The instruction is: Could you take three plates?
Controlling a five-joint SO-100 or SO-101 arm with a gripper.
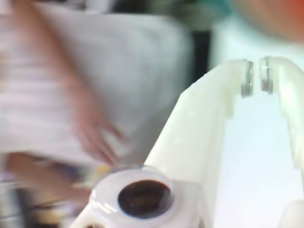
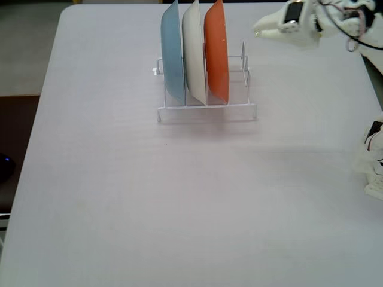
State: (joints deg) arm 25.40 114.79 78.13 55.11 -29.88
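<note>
My fixed view looks down from above and from the near side of the white table [image 2: 179,197], taking in nearly all of its top. The wire rack [image 2: 206,89] with its upright plates stands toward the far edge, and the arm enters at the top right corner.

My wrist view sits right behind the gripper [image 1: 256,78], so close that the white fingers fill the right half. It faces outward past the tips, level rather than downward, and everything beyond is blurred.

The two views share the gripper, the table and the plates; I see no rack in the wrist view.
</note>
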